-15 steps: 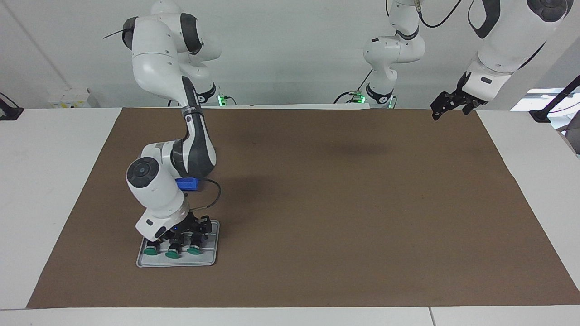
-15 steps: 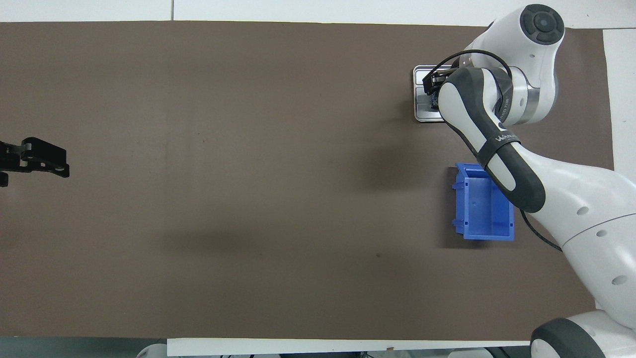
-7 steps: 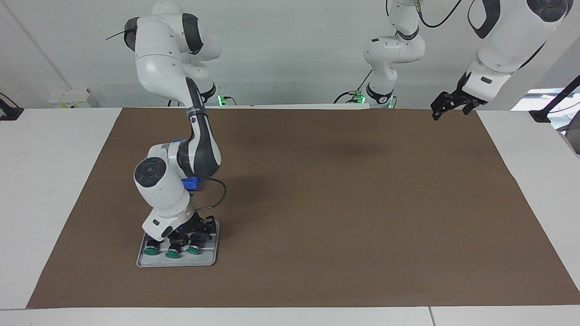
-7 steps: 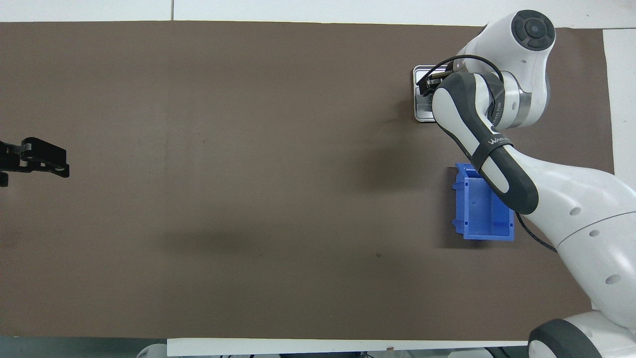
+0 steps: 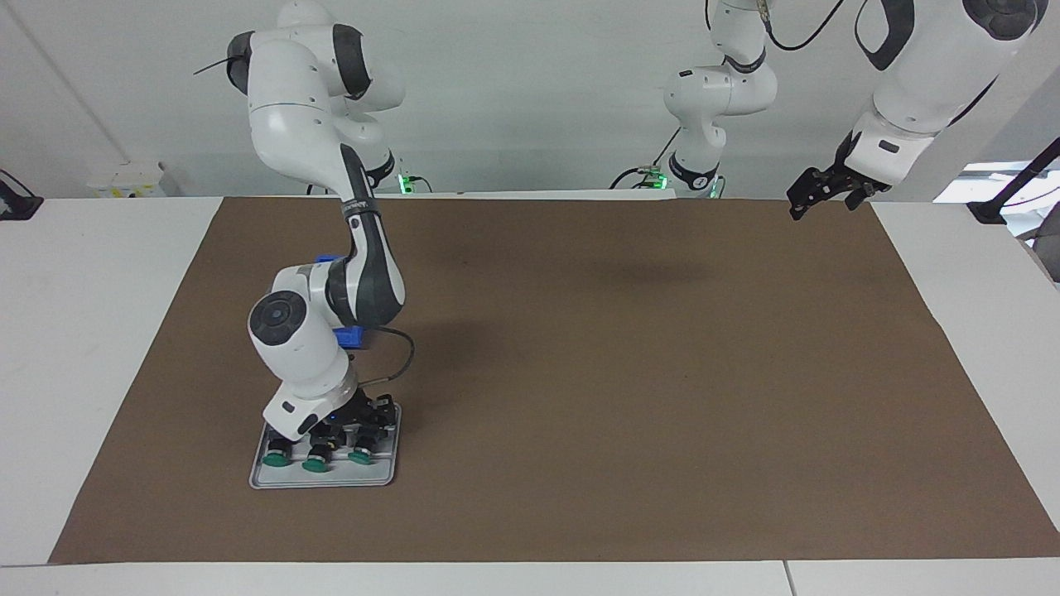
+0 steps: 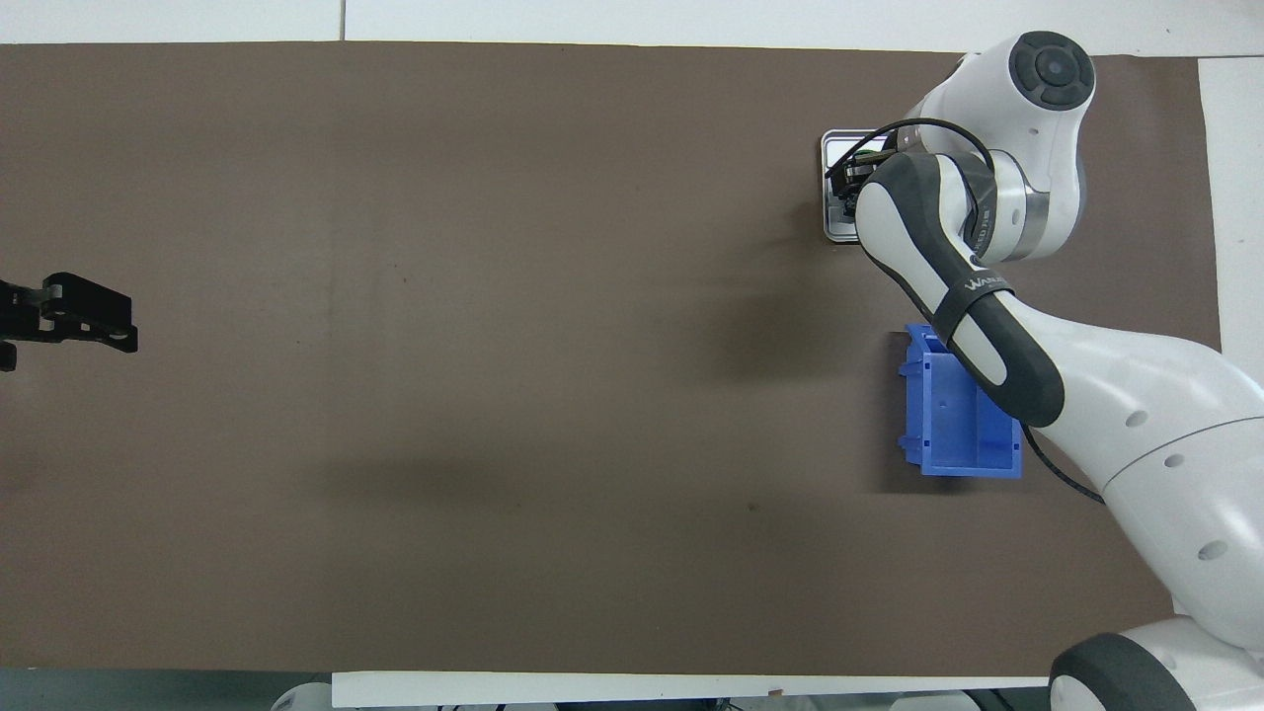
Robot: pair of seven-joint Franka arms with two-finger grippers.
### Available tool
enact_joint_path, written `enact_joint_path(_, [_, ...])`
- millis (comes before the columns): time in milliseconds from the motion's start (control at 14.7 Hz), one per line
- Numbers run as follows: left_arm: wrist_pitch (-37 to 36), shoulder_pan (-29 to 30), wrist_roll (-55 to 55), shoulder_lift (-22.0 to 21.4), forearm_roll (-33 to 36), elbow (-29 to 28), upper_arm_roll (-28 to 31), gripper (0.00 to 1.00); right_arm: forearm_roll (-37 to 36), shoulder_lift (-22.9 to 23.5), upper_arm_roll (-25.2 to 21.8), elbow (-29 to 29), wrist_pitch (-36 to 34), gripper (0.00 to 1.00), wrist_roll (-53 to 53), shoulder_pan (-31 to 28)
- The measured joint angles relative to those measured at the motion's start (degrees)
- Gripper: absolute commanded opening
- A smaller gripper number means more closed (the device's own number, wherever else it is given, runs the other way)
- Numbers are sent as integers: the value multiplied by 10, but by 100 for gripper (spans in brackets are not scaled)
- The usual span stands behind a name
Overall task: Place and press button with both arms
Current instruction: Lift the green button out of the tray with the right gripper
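Three green-capped buttons (image 5: 316, 460) sit in a row on a grey tray (image 5: 377, 476) at the right arm's end of the surface (image 5: 629, 372), farther from the robots than the blue bin (image 6: 948, 425). The right hand (image 5: 341, 427) is down among them; whether it grips one I cannot tell. The left hand (image 5: 816, 192) waits raised over its own end, released.

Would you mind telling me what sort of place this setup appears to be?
Probably a robotics lab: two white robot arms mounted at a table covered with a brown mat, and a grey tray holding green push-buttons.
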Motion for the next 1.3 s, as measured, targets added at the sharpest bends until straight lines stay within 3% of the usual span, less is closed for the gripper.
enact_joint_path(205, [0, 0, 0, 0, 0, 0, 0, 100, 0, 0, 0, -3, 0, 13, 0, 0])
enact_joint_path(341, [0, 0, 0, 0, 0, 0, 0, 100, 0, 0, 0, -3, 0, 0, 0, 0])
enact_joint_path(545, [0, 0, 0, 0, 0, 0, 0, 100, 0, -1, 0, 6, -24, 0, 0, 0])
enact_joint_path(682, [0, 0, 0, 0, 0, 0, 0, 100, 2, -5, 2, 42, -88, 0, 9, 7])
enact_joint_path(1023, [0, 0, 0, 0, 0, 0, 0, 100, 3, -50, 4, 91, -228, 0, 203, 96])
enact_joint_path(1295, [0, 0, 0, 0, 0, 0, 0, 100, 2, -59, 5, 90, -255, 0, 411, 194])
